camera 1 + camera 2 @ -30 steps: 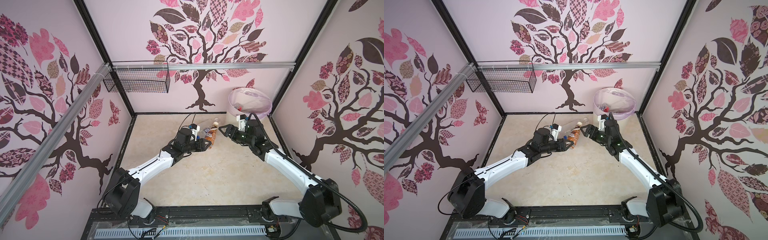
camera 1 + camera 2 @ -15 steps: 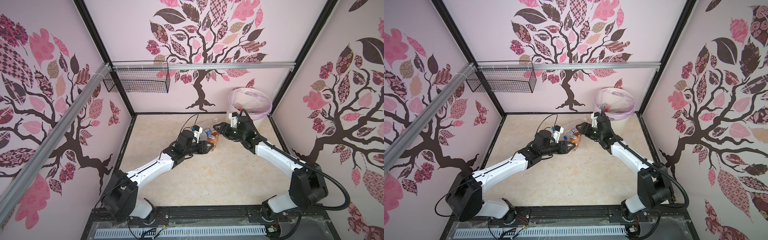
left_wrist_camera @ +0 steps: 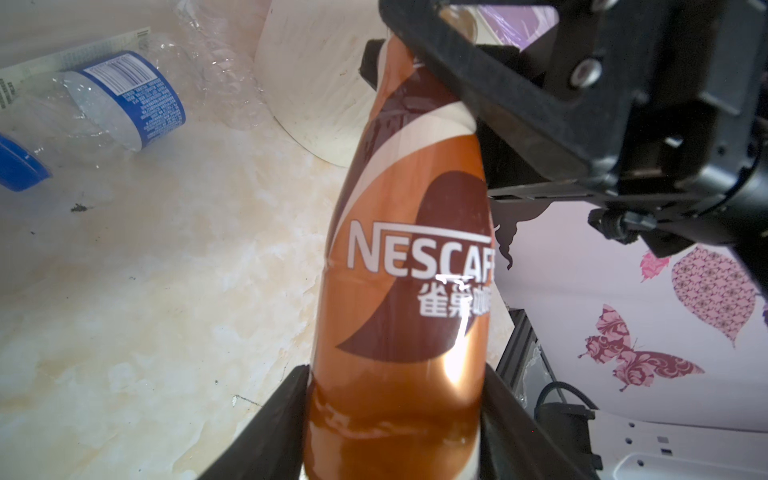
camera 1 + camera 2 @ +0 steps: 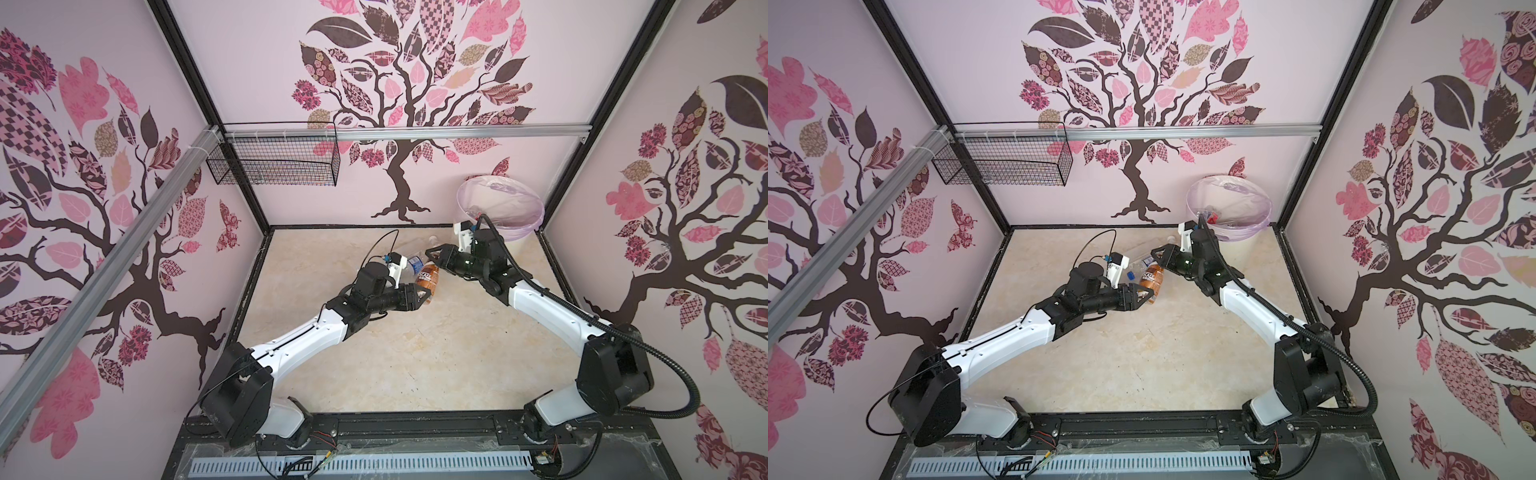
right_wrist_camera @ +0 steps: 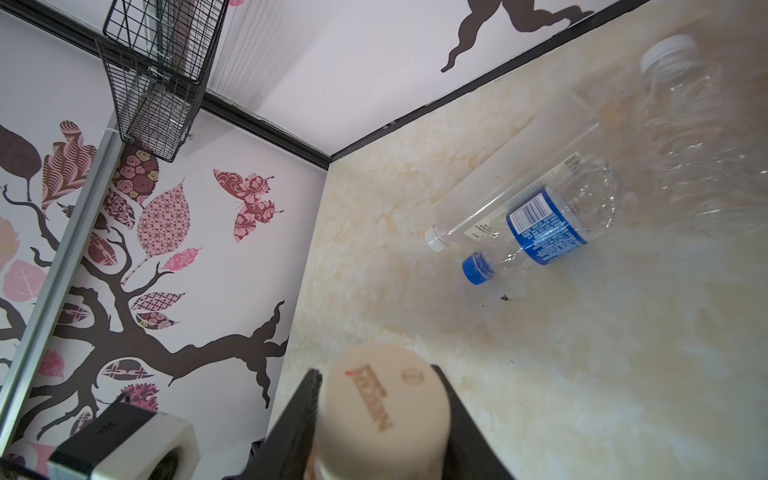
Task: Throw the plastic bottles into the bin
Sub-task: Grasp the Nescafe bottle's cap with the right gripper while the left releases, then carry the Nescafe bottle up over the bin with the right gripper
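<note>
A brown-labelled plastic bottle (image 4: pixel 429 277) (image 4: pixel 1152 279) (image 3: pixel 407 270) hangs above the floor between both arms. My left gripper (image 4: pixel 428 294) (image 3: pixel 395 374) is around its base, with a finger against each side. My right gripper (image 4: pixel 433 257) (image 5: pixel 376 374) is shut on its cream cap (image 5: pixel 382 411). The bin (image 4: pixel 540 212) (image 4: pixel 1268 208), cream with a lilac liner, stands in the back right corner behind the right gripper. On the floor near it lie a blue-capped clear bottle (image 5: pixel 548 224) (image 3: pixel 120 95), a slim white-capped one (image 5: pixel 498 187) and a crumpled clear one (image 5: pixel 685 124).
A black wire basket (image 4: pixel 274 166) hangs from the aluminium rail (image 4: pixel 457 134) on the back wall at the left. Patterned walls close in the beige floor (image 4: pixel 395 365) on three sides. The bin's cream wall (image 3: pixel 311 83) stands close behind the held bottle.
My right gripper moved in from beside the bin and closed on the bottle's cap. The left arm shifted slightly with the bottle, which now tilts lower between the two grippers.
</note>
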